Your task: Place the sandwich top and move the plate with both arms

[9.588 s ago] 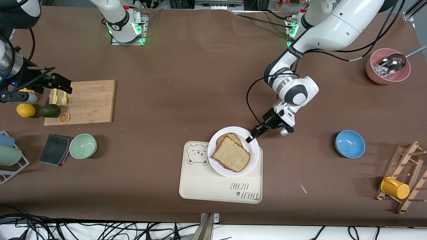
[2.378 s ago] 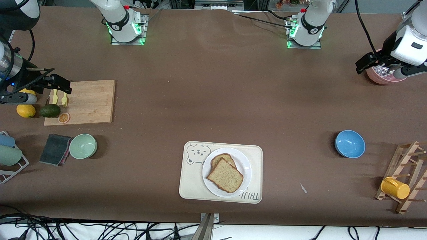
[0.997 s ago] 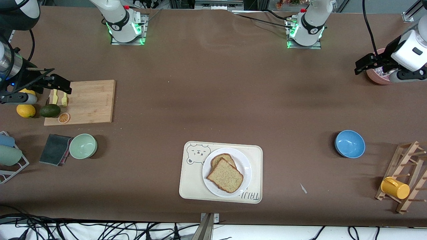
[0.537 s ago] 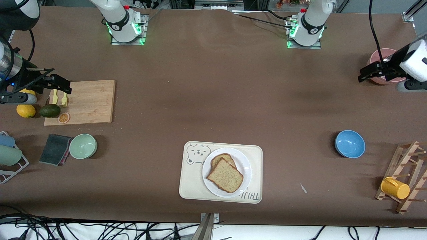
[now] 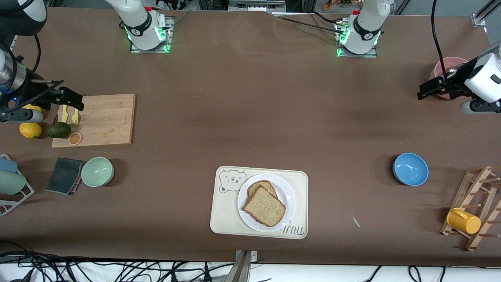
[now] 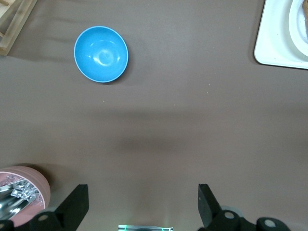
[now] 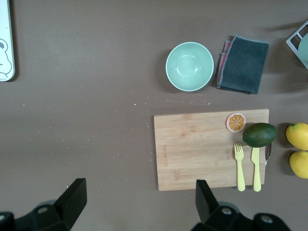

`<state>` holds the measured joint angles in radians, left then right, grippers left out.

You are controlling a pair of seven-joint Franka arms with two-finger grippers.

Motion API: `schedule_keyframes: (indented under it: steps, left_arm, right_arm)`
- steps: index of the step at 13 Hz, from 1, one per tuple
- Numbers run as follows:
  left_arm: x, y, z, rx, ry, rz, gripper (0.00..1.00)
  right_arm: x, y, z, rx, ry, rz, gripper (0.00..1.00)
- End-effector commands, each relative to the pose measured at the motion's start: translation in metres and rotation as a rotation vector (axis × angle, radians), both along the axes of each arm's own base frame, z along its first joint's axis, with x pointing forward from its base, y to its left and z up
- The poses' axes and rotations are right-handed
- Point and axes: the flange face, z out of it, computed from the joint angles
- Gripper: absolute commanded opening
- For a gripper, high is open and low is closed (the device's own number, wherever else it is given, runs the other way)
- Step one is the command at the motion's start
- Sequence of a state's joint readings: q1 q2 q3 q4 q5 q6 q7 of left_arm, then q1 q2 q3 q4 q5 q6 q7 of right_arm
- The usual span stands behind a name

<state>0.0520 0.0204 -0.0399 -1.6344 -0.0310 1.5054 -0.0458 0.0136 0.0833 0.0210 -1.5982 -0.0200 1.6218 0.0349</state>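
The white plate (image 5: 289,195) sits on the cream bear-printed tray (image 5: 227,221) near the table's front edge. The sandwich top (image 5: 264,206), a speckled brown slice, lies on the plate over another slice whose rounded end peeks out. My left gripper (image 5: 426,91) hangs open and empty beside the pink bowl at the left arm's end of the table; its wrist view (image 6: 143,192) shows bare table between the fingers and the plate's rim (image 6: 297,19) at the edge. My right gripper (image 5: 72,100) waits open and empty over the cutting board's edge (image 7: 139,187).
A blue bowl (image 5: 410,169), a pink bowl with a metal scoop (image 5: 444,67) and a wooden rack with a yellow mug (image 5: 464,220) stand at the left arm's end. A cutting board (image 5: 103,117), green bowl (image 5: 97,171), grey cloth (image 5: 64,175), avocado and lemons lie at the right arm's end.
The plate with the bread has moved nearer the camera, fully onto the tray. My left arm has let go and drawn away to the pink bowl, shifting slightly in the last second. The right arm is still.
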Motion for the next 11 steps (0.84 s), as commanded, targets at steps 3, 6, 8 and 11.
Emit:
schedule_keyframes:
  steps: [3, 6, 8, 11]
  left_arm:
    - [-0.019, -0.005, 0.008, 0.014, 0.002, -0.028, 1.0]
    - [-0.018, -0.013, 0.009, 0.016, 0.002, -0.044, 1.0]
    - [-0.018, -0.013, 0.011, 0.016, 0.001, -0.044, 1.0]
    - [-0.019, -0.013, 0.011, 0.018, 0.002, -0.043, 1.0]
  right_arm:
    - [-0.004, -0.002, 0.001, -0.011, 0.004, -0.009, 1.0]
    - [-0.004, -0.002, 0.001, -0.011, 0.004, -0.009, 1.0]
    - [-0.004, -0.002, 0.001, -0.011, 0.004, -0.009, 1.0]
    - [-0.004, -0.002, 0.0, -0.011, 0.006, -0.009, 1.0]
